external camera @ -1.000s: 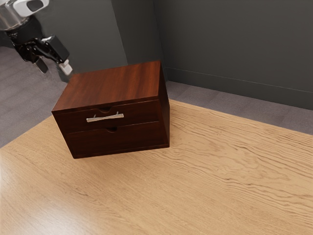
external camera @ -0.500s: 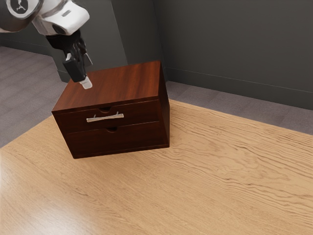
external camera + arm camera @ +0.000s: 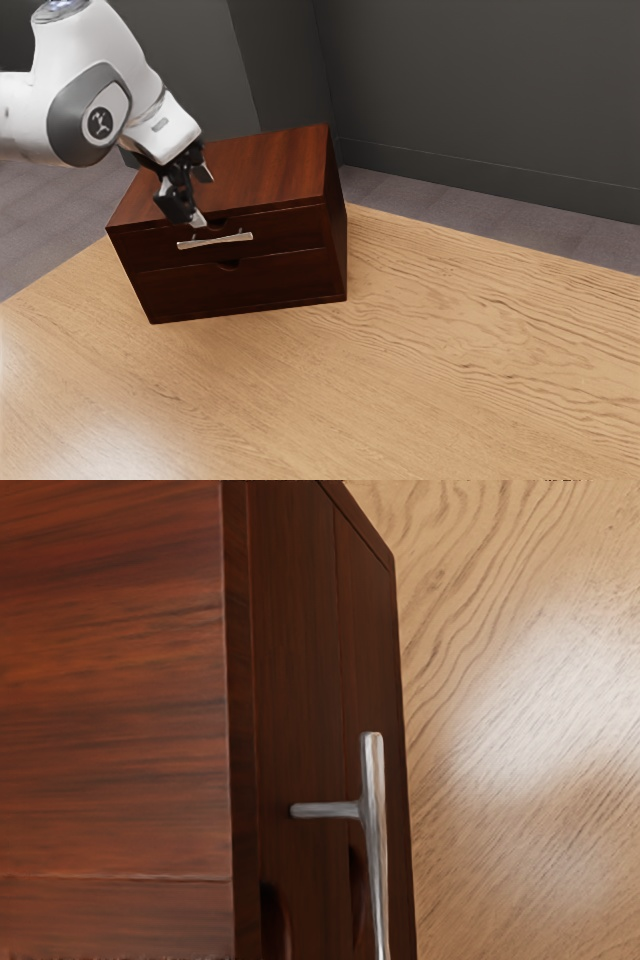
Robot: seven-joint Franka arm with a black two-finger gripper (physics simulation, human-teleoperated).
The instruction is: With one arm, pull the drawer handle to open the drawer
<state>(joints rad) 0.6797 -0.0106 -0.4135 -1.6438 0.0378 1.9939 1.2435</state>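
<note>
A dark wooden cabinet [image 3: 240, 175] with two drawers stands on the table. The upper drawer front [image 3: 290, 228] carries a silver bar handle [image 3: 215, 240] and sits flush with the lower front. My gripper [image 3: 188, 212] hangs open at the cabinet's top front edge, just above the end of the handle nearer the exterior view's left, touching nothing. The wrist view looks down over the cabinet [image 3: 110, 700] top and front edge, with the handle [image 3: 372, 830] standing off the drawer front below my hand.
The light wooden table [image 3: 430, 360] stretches wide in front of the cabinet and toward the exterior view's right. A grey floor [image 3: 500, 215] and dark walls lie behind. My white arm [image 3: 90, 105] reaches in from the upper left.
My arm has swung in from the upper left and come down. The gripper went from beside the cabinet's back corner, over its top, to just above the handle. The drawer has not moved.
</note>
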